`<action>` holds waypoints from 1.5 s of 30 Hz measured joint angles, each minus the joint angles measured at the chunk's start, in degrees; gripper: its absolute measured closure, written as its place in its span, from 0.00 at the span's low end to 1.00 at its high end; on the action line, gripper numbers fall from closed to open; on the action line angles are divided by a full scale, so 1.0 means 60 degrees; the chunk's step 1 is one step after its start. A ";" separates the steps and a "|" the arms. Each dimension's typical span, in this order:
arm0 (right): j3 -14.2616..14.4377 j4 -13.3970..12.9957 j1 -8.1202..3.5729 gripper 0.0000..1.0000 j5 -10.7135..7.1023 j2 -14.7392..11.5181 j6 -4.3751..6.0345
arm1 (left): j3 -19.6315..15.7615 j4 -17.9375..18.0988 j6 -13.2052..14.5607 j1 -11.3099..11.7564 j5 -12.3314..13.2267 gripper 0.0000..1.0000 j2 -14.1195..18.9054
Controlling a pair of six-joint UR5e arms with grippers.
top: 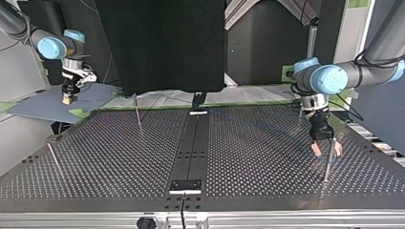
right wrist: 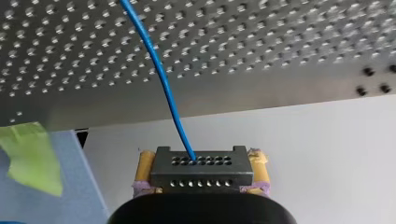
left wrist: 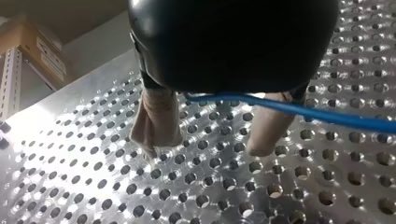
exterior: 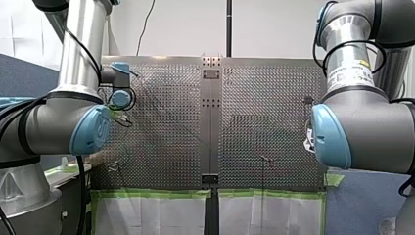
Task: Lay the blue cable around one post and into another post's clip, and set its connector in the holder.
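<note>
My right pincer (right wrist: 201, 157), yellow-padded, is clamped on the dark grey perforated block connector (right wrist: 201, 176), at the upper left of the top view, off the perforated metal counter (top: 119, 162). The thin blue cable (right wrist: 161, 79) leaves the connector and runs over the counter. My left pincer (left wrist: 207, 148), beige fingers apart, hovers low at the top view's right, by a thin metal post (top: 327, 167); the cable crosses the gap near the fingers' roots.

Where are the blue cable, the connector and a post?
cable (right wrist: 161, 79), right wrist view, its middle stretch.
connector (right wrist: 201, 173), right wrist view, its front face.
post (top: 326, 169), top view, its thin shaft.
</note>
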 joint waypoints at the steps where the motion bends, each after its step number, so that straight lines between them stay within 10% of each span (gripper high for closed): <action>1: 0.0032 0.0050 0.0019 1.00 0.0016 -0.0091 0.0003 | -0.0001 0.0000 0.0005 -0.0003 -0.0001 0.00 0.0000; 13: 0.0574 0.0421 0.0341 1.00 0.0222 -0.1140 0.0088 | 0.0000 -0.0002 0.0100 -0.0010 0.0003 0.00 -0.0002; 27: 0.0346 0.1667 0.0234 1.00 -0.0663 -0.2547 0.1211 | 0.0005 -0.0014 0.0119 -0.0023 0.0049 0.00 0.0001; 37: -0.0196 0.2614 0.0179 1.00 -0.0928 -0.3497 0.0764 | 0.0002 -0.0015 0.0117 -0.0032 0.0086 0.00 0.0001; 45: -0.0445 0.3353 0.0005 1.00 -0.0960 -0.3955 0.0058 | 0.0002 -0.0016 0.0112 -0.0037 0.0088 0.00 0.0001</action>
